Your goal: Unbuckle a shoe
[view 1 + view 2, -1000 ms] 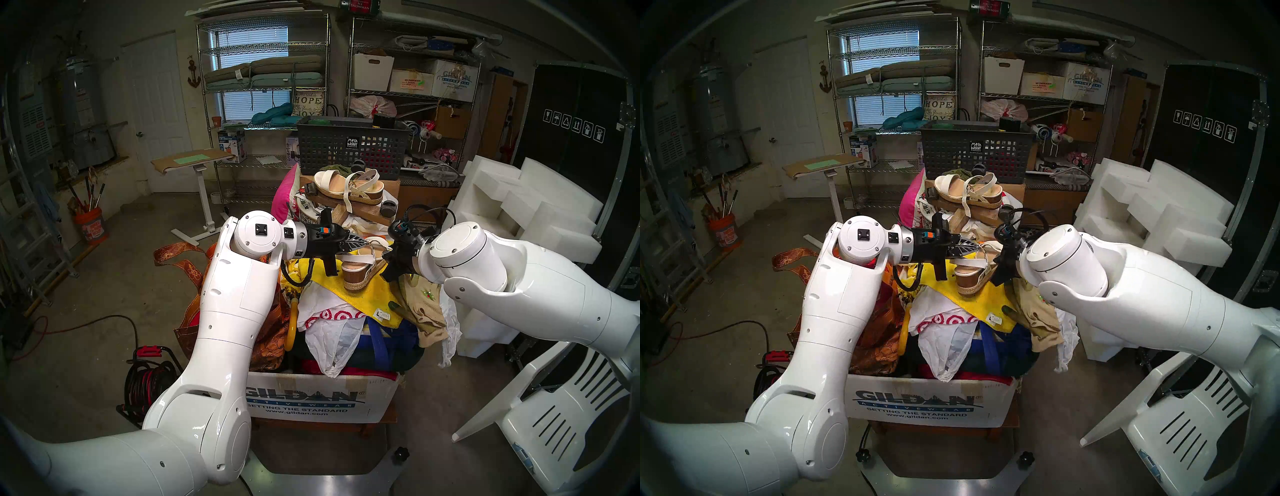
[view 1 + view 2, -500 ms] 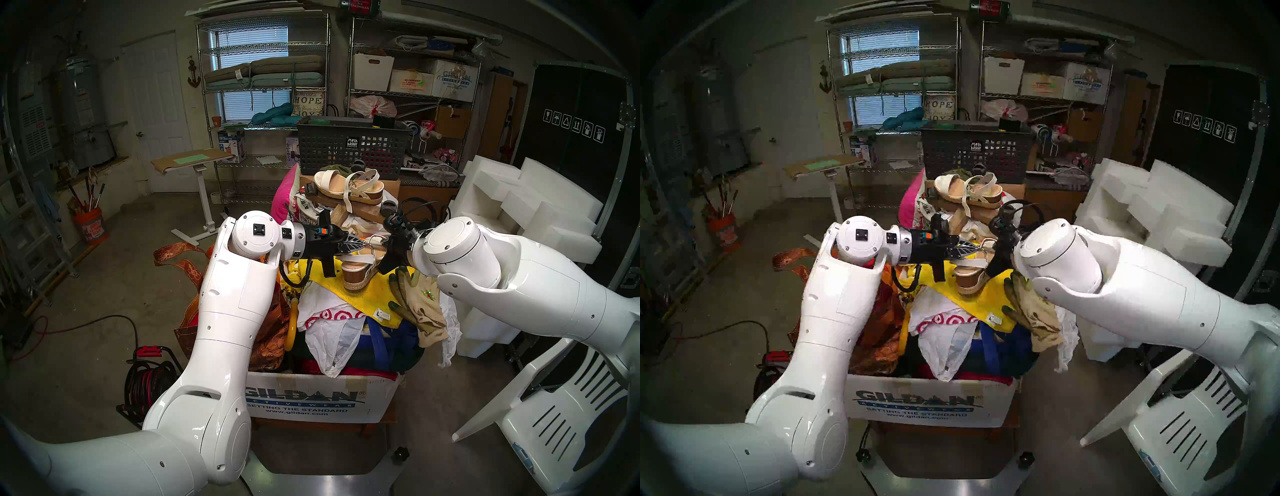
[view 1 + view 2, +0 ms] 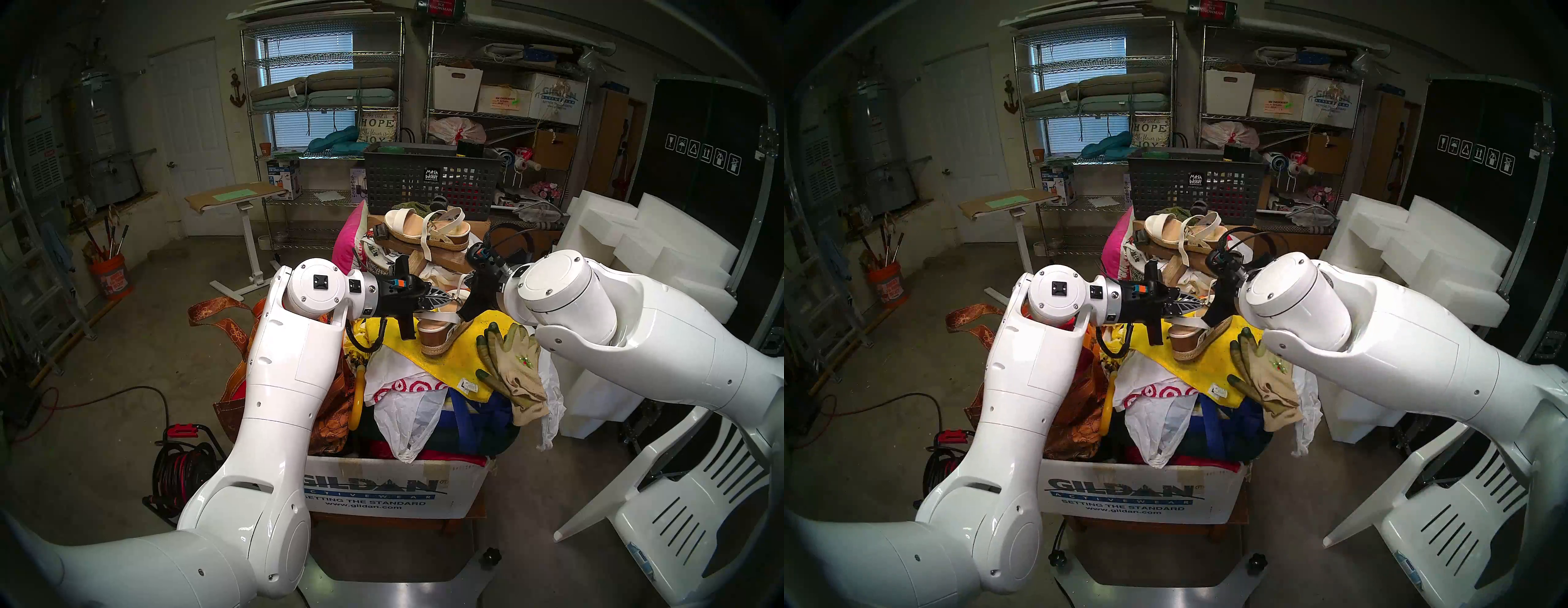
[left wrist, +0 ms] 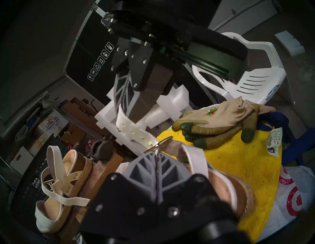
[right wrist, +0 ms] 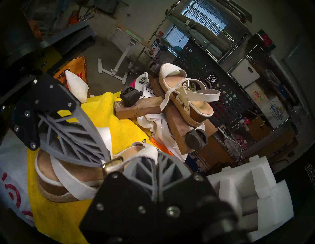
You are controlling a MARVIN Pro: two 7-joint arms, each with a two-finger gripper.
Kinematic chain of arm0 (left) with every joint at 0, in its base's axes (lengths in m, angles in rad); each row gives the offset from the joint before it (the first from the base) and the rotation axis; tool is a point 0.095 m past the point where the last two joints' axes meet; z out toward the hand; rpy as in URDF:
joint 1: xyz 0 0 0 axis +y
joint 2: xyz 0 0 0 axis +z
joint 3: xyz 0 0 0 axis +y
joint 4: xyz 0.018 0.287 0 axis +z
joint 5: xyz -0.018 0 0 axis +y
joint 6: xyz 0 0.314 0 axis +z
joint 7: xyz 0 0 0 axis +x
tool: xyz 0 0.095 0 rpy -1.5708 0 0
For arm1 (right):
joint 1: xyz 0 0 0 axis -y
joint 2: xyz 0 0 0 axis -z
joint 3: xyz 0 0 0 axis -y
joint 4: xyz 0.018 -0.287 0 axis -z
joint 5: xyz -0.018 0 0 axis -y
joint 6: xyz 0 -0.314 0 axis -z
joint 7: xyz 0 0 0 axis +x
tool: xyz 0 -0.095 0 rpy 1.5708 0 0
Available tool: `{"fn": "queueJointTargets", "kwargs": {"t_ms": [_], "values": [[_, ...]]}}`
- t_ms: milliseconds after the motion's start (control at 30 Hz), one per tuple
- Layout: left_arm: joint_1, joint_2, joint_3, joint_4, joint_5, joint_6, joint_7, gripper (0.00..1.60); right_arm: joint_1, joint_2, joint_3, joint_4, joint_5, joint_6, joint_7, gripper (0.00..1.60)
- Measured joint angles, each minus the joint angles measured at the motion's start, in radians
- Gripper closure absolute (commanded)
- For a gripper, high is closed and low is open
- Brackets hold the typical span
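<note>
The shoe [image 3: 439, 335], a white-strapped wedge sandal with a cork-look heel, stands on a yellow towel [image 3: 464, 361] atop a pile. My left gripper [image 3: 449, 298] is shut on its small metal buckle [image 4: 162, 141]; its shut tips show in the left wrist view [image 4: 156, 152]. My right gripper [image 3: 466, 297] is shut on the end of the holed white ankle strap [image 4: 134, 131]. The strap runs from the buckle up to the right gripper [image 4: 126, 109]. In the right wrist view the right gripper [image 5: 157, 157] pinches the strap [image 5: 144, 152] beside the left gripper [image 5: 103, 164].
The twin sandal [image 3: 428, 231] lies on a wooden caster dolly [image 5: 139, 109] behind, before a dark mesh basket [image 3: 428, 182]. Garden gloves [image 3: 513, 365] lie right of the shoe. The pile fills a Gildan box [image 3: 382, 488]. A white chair [image 3: 679, 509] and foam blocks [image 3: 662, 263] stand right.
My right arm has risen and moved back with the strap end, drawing the strap away from the buckle and uncovering the gloves. The left gripper has stayed on the buckle.
</note>
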Motion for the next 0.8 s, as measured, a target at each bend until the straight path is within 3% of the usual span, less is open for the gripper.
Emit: {"fn": "queueJointTargets", "kwargs": {"t_ms": [800], "values": [[0.006,-0.035,0.047,-0.005,0.015,0.031,0.046,1.6,0.001,0.079,0.038,-0.092,0.058,0.106,-0.037,1.6]]}}
